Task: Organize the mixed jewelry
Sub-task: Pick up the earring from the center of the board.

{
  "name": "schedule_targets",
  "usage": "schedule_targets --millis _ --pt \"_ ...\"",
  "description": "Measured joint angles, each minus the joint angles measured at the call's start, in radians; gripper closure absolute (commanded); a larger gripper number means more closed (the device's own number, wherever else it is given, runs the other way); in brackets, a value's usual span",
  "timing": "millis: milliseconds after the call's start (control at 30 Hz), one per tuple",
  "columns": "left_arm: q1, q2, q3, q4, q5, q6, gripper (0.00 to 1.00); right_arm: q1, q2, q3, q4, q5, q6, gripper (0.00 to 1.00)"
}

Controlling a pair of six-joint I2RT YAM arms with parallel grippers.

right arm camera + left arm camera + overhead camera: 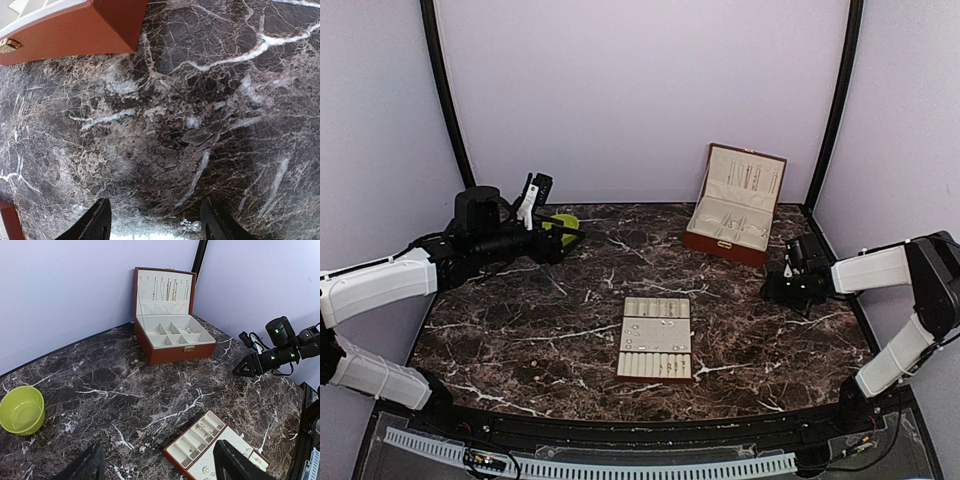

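Observation:
A tiny silvery stud with a pearl-like bead (193, 227), one piece of the mixed jewelry, lies on the marble. My right gripper (157, 225) hangs low over it, open. The stud sits between the fingers, close to the right one (218, 223), and I cannot tell whether they touch. More small pieces lie in the beige slotted tray (626, 340) at the table's middle. Fine chains (168, 289) hang in the lid of the open brown jewelry box (172, 352). My left gripper (157, 470) is raised at the far left, open and empty.
A lime-green bowl (22, 410) stands at the back left, just beside the left arm (380, 285). The jewelry box (725, 245) stands at the back right, just beyond the right gripper (786, 282). Purple walls close in the dark marble table (520, 330).

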Motion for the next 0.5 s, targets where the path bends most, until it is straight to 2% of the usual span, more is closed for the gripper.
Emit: schedule_targets --millis 500 --pt "0.0 0.0 0.0 0.0 0.0 0.0 0.23 0.0 -0.08 -0.041 -0.072 -0.065 -0.01 0.45"
